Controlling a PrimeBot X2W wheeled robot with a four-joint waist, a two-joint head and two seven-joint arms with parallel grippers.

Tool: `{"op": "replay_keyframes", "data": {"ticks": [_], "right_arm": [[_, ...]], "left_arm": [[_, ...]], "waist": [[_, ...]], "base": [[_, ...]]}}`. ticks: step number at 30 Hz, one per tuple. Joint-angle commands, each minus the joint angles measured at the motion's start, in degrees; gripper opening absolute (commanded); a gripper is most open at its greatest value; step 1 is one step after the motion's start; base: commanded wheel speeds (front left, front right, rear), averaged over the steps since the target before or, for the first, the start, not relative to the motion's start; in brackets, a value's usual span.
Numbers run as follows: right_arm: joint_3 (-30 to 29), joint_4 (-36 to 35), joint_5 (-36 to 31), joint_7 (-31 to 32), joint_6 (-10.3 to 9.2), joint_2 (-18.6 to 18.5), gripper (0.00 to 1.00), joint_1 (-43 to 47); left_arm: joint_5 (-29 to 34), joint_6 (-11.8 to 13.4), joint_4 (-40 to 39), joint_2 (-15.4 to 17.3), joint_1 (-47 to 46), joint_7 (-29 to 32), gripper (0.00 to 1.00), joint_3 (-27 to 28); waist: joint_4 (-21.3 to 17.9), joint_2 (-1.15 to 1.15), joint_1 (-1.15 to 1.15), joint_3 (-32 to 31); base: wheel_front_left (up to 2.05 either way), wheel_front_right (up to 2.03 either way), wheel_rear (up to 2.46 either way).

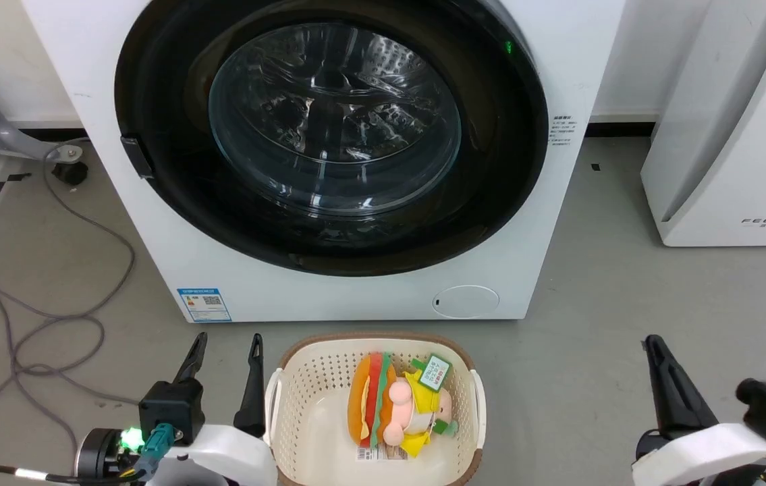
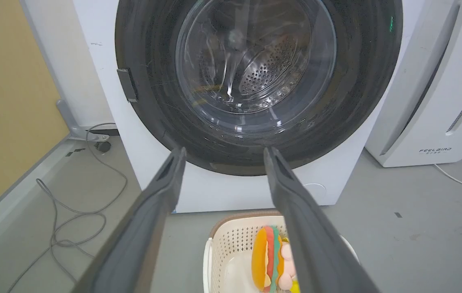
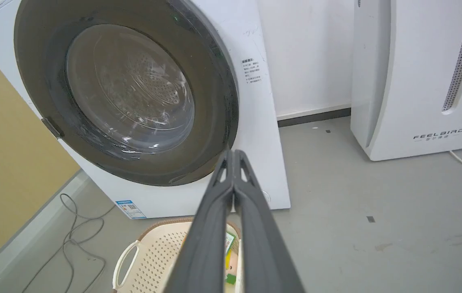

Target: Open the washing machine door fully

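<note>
Two pincers of mine are low on either side of the basket [image 1: 288, 405], and neither touches anything yet. Far left of the basket, a grey cable [image 1: 86, 229] loops over the floor. Just left of the basket hangs my left gripper [image 1: 229, 337], its two fingers spread wide with nothing between them. In the basket lies a plush burger toy [image 1: 383, 405].

Straight beyond the basket stands the washing machine door [image 1: 332, 135], the black-rimmed disc with the clear glass bowl, and it looks flush against the white front, so shut. Beyond the basket and to its left, a small grey block [image 1: 136, 156] sits on the door's rim. I cannot tell whether it is a hinge or a catch. Well right of the basket is my right gripper [image 1: 654, 344], fingers pressed together and holding nothing. Farther right of the basket stands a white appliance [image 1: 727, 135].

I judge the task is at its first step, the reach, with the door not yet started. Next I must lift a pincer up over the basket to the rim, find an edge that gives, and draw it out in an arc without knocking the basket.
</note>
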Motion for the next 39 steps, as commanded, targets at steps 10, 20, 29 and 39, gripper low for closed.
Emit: {"op": "replay_keyframes", "data": {"ticks": [10,20,29,39], "right_arm": [[-2.0,4.0,14.4,-1.7,0.02,0.0,0.0,-4.3],[-4.2,7.6,24.4,-2.3,0.03,-0.8,0.0,-10.2],[-5.1,15.9,37.2,-0.8,0.03,-4.3,0.0,-19.1],[-1.7,26.5,48.3,1.8,0.03,-10.2,0.0,-31.0]], "left_arm": [[-1.2,0.4,0.5,0.0,-1.6,-1.7,1.0,-1.2],[-1.8,0.7,0.3,0.0,-2.5,-2.8,1.0,-1.9],[-2.3,0.8,0.1,0.0,-3.7,-3.9,1.0,-2.1],[-2.7,0.8,-0.3,0.0,-5.1,-5.1,1.0,-2.7]], "waist": [[-0.1,0.0,0.0,0.5],[-0.3,0.0,0.0,1.6],[-0.4,0.0,0.0,3.0],[-0.2,0.0,0.0,4.7]], "base": [[0.0,0.0,0.0],[0.0,0.0,0.0],[0.0,0.0,0.0],[0.0,0.0,0.0]]}}
